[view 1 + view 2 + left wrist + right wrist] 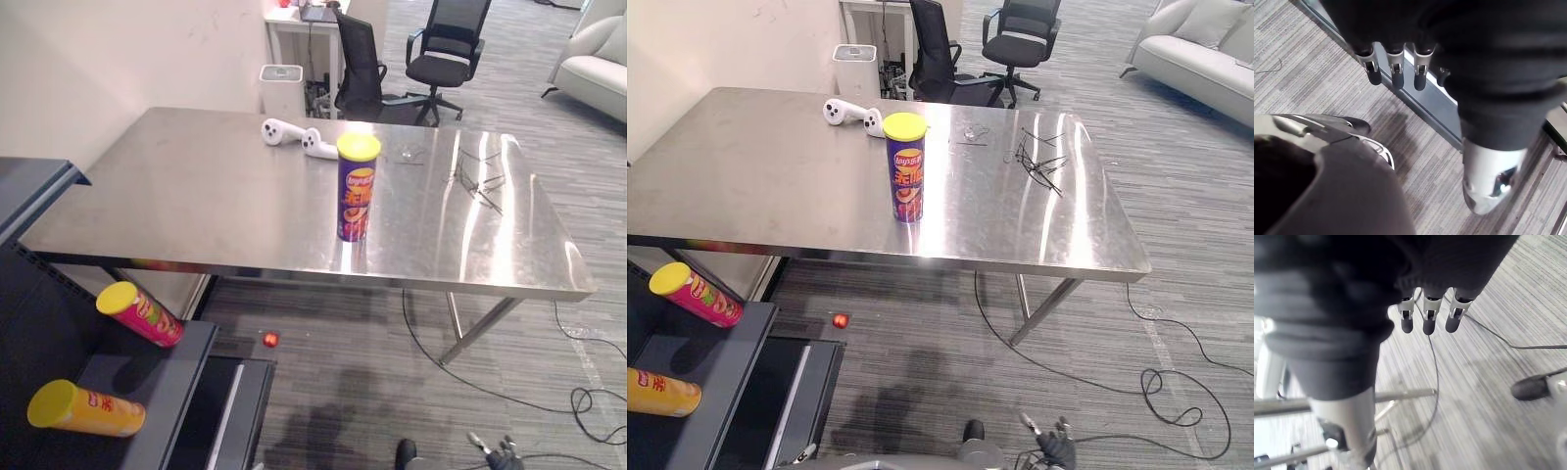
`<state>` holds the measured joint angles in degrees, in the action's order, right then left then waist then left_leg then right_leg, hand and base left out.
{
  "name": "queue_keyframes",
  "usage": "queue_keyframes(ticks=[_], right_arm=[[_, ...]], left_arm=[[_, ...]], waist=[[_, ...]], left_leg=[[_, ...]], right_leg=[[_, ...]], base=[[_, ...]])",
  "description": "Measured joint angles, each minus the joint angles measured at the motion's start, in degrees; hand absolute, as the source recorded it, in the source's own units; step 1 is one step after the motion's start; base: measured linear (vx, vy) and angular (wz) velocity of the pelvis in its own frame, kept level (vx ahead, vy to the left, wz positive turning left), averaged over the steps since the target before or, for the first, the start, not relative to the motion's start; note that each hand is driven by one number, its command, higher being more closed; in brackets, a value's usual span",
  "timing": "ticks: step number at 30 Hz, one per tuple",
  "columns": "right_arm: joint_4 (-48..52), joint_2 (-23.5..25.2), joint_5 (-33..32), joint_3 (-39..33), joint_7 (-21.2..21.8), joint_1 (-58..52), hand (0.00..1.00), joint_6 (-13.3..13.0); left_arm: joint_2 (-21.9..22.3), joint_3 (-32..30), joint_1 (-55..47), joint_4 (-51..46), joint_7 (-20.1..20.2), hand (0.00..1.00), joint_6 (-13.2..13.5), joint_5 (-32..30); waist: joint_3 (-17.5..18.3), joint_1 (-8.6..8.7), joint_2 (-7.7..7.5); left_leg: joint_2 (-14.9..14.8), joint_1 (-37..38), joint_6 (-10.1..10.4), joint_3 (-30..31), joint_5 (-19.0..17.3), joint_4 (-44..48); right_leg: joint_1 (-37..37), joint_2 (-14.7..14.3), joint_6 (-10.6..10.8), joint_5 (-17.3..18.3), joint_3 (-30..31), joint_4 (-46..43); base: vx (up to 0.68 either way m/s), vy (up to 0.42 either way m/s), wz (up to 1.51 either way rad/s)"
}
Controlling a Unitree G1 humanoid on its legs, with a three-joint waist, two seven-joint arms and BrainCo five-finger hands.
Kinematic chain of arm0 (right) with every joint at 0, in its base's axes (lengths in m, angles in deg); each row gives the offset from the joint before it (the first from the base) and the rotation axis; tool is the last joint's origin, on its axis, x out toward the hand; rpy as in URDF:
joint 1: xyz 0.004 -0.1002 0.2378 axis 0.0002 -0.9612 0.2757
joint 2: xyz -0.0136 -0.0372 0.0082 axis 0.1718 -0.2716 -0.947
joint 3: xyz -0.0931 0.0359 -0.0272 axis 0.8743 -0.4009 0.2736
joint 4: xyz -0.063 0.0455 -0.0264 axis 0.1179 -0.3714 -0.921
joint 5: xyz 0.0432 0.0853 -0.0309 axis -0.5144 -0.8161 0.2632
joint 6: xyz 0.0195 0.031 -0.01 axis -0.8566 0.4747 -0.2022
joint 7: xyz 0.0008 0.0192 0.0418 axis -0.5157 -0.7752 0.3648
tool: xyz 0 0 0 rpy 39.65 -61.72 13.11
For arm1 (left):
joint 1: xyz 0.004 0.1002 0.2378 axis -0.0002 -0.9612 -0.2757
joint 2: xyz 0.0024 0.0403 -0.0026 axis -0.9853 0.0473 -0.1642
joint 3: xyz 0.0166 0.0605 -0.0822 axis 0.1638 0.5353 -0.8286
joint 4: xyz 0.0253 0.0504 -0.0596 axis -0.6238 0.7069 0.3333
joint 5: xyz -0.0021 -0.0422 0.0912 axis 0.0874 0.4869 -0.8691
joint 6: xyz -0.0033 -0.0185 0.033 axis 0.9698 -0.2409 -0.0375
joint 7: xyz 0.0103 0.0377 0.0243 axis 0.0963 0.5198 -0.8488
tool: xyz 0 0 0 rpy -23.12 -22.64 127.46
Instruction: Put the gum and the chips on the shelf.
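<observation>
Chips can [357,196] upright near middle of steel table [196,186]

The room is bright, lit evenly from above. The steel table [196,186] throws the light back: its right half glares in white streaks, and a pale patch sits just behind the can [357,188], whose reflection runs down the steel before it. The carpet [372,362] under the table lies in soft shadow. The shelf [186,372] at the left is dim; the red can [140,312] and yellow can [86,408] each cast a dark patch there. In the wrist views the covers are near black, while the left hand [1493,171] and right hand [1352,416] gleam on the thumbs.
</observation>
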<state>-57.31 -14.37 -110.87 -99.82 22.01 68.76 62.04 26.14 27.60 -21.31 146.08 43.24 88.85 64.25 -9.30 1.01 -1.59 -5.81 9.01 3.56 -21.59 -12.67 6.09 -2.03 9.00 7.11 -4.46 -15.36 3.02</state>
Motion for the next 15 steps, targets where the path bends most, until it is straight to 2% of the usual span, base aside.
queue_keyframes(ticks=[3, 6, 9, 15], right_arm=[[1.9, -0.1, -3.1, -2.1, -3.4, 0.5, 0.00, 0.0], [2.8, -0.1, -8.3, -7.1, -6.6, 1.1, 0.00, 0.0], [8.3, -0.8, -12.3, -17.7, -9.4, 1.2, 0.00, -0.1], [20.0, -5.8, -12.8, -28.4, -13.1, 2.7, 0.00, -0.1]], left_arm=[[0.2, 0.0, -0.2, -0.8, 0.0, 0.00, -0.1, -0.1], [0.4, -0.7, -0.2, -1.3, -0.1, 0.00, 0.0, -0.6], [1.1, -3.0, -0.5, -1.7, -0.1, 0.00, 0.3, -2.0], [1.9, -5.5, -2.9, -5.4, 0.1, 0.00, 0.0, -2.8]], waist=[[0.0, -0.14, 0.38], [0.2, -0.87, 0.54], [0.3, -1.07, 0.29], [1.4, -1.07, -0.99]], left_leg=[[-0.8, 0.0, 0.6, -0.1, -0.2, 0.0], [-1.5, 0.1, 1.1, -0.1, -0.3, 0.0], [-1.6, 0.4, 1.1, -0.1, -0.3, 0.0], [-1.0, 1.5, 1.1, -1.2, -0.3, -0.1]], right_leg=[[-0.1, -0.9, -0.2, -0.2, 0.1, 0.5], [-0.4, -1.7, -0.4, -0.5, 0.2, 1.5], [-1.4, -1.9, -0.7, -1.1, 0.1, 2.6], [-2.1, -1.2, -0.5, -1.3, 0.2, 2.9]], base=[[0.00, -0.050, -0.07], [0.03, -0.068, -0.06], [0.04, -0.020, -0.03], [-0.02, 0.004, -0.05]])
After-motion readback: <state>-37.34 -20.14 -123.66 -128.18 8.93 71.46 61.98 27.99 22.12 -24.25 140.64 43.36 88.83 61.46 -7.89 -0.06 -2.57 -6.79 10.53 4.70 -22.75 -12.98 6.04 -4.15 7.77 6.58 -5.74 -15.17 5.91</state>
